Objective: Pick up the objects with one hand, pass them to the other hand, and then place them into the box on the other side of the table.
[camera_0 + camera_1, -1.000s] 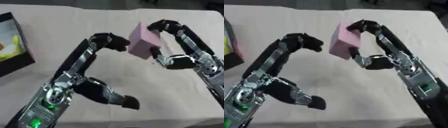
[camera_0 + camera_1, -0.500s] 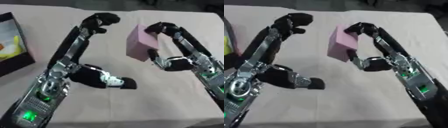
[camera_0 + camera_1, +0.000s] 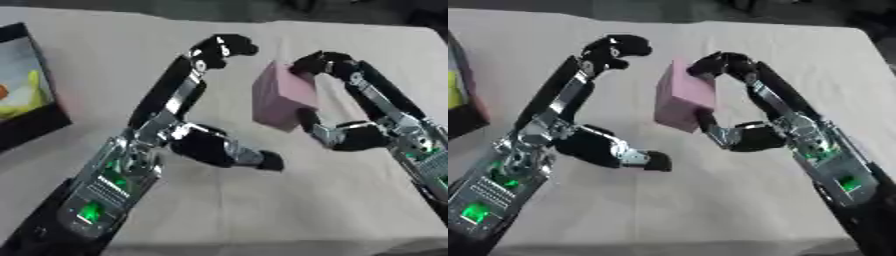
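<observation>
A pink block (image 3: 282, 102) hangs above the table, tilted. My right hand (image 3: 324, 63) is shut on it, with fingers curled over its top right corner and the thumb (image 3: 307, 120) under its lower edge. My left hand (image 3: 222, 49) is raised just left of the block's top and is apart from it, with its fingers curled on nothing. An open black box (image 3: 31, 107) with a yellow thing in it stands at the table's left edge.
The table (image 3: 105, 45) is covered with a pale beige cloth. Both forearms rise from the bottom of the view and stay at the sides of the table. My left elbow (image 3: 217, 149) hangs low over the cloth.
My left hand has opened wider and moved slightly over the table. The pink block stays in my right hand at about the same height.
</observation>
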Available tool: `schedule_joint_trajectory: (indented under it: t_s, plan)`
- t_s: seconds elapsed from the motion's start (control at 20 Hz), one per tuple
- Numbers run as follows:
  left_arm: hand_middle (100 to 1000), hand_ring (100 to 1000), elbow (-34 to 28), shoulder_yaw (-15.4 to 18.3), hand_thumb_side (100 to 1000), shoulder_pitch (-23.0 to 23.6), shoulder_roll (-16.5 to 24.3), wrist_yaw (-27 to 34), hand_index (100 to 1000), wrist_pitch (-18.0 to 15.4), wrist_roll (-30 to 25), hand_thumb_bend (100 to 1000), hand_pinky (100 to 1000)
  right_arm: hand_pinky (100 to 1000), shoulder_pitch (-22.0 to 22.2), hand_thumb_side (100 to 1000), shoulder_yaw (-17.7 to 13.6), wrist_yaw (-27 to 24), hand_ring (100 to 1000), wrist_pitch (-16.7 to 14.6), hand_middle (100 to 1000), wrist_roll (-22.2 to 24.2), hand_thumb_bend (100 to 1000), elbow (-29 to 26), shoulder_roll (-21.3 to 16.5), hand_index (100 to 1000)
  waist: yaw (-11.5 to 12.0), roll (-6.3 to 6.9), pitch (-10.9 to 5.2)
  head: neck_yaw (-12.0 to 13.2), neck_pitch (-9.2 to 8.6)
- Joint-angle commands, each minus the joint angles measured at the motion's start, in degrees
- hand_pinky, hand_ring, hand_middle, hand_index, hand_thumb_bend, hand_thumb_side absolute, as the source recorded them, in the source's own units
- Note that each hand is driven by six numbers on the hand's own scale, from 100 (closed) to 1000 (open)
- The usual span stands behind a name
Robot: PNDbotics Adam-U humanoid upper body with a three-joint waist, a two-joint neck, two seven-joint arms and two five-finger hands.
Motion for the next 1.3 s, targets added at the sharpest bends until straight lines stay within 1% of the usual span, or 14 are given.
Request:
schedule_joint_trajectory:
  t_s: [0.05,0.2,0.4,0.75,0.85,0.95,1.15,1.3]
  plan:
    - [793,866,1.1,-0.5,277,-1.3,-1.1,-0.4,813,-0.4,-0.7,996,855,798,-0.6,372,0.1,-0.6,648,-0.9,329,0.5,100,-1.2,-0.5,727,-0.2,0.0,-1.1,0.3,-0.09]
    - [776,852,1.8,-0.9,282,-1.5,-1.7,0.2,801,-0.7,-0.9,987,850,798,-0.7,381,0.5,-0.7,648,-1.2,329,1.1,100,-1.2,-0.2,727,-0.4,-0.07,-1.09,0.4,-0.09]
    - [757,837,1.8,-1.1,313,-1.7,-2.2,2.0,793,-0.6,-0.8,987,844,796,-0.6,389,0.8,-0.6,646,-0.9,327,1.8,100,-1.2,0.2,725,-0.6,-0.05,-1.09,0.4,-0.08]
    - [726,812,1.5,-0.9,335,-1.6,-2.4,5.0,775,0.6,0.6,985,835,793,-0.6,390,0.9,0.0,655,-0.1,323,2.1,100,-1.2,0.6,722,-0.9,0.05,-1.03,0.1,-0.08]
    - [729,814,1.9,-1.0,335,-1.5,-2.5,5.6,781,1.4,0.9,988,836,792,-0.6,413,0.9,0.2,656,0.0,323,2.1,100,-1.2,0.7,721,-1.0,0.07,-1.02,0.2,-0.08]
    - [750,825,2.4,-1.0,331,-1.4,-2.7,6.3,792,2.4,1.1,996,840,792,-0.6,380,1.0,0.3,657,0.1,322,2.0,100,-1.2,0.8,720,-1.1,0.09,-1.01,0.3,-0.08]
    - [784,849,3.9,-0.6,313,-1.1,-3.1,8.0,806,4.8,2.2,1000,851,791,-0.5,360,1.0,0.5,657,0.3,321,2.0,100,-1.2,0.9,720,-1.3,0.16,-1.02,0.3,-0.08]
    - [793,856,4.4,-0.3,294,-1.1,-3.2,8.9,810,6.2,4.0,1000,853,792,-0.5,355,0.9,0.5,658,0.3,321,2.0,100,-1.2,0.8,720,-1.4,0.27,-1.02,0.3,-0.08]
